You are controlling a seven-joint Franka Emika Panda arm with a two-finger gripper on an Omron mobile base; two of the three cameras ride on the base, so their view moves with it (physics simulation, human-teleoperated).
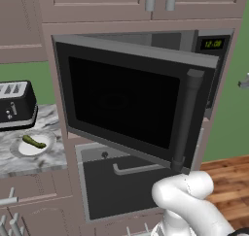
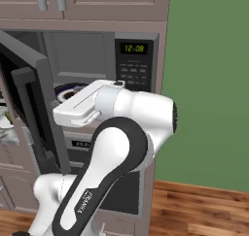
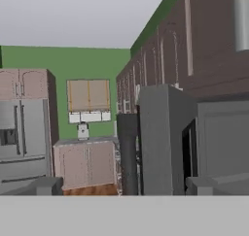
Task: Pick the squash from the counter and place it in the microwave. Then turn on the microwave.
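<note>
Claw (image 3: 121,189) open, dark olive squash (image 1: 34,142) elongated

Marbled counter (image 1: 29,164) at left carries black toaster (image 1: 17,104) and white plate (image 1: 33,146); squash (image 1: 34,142) lies on plate.

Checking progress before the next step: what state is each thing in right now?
microwave: door swung open, display lit
squash: lying on a white plate on the counter, not yet picked
gripper: open, holding nothing, beside the door's handle
oven: door closed
</note>
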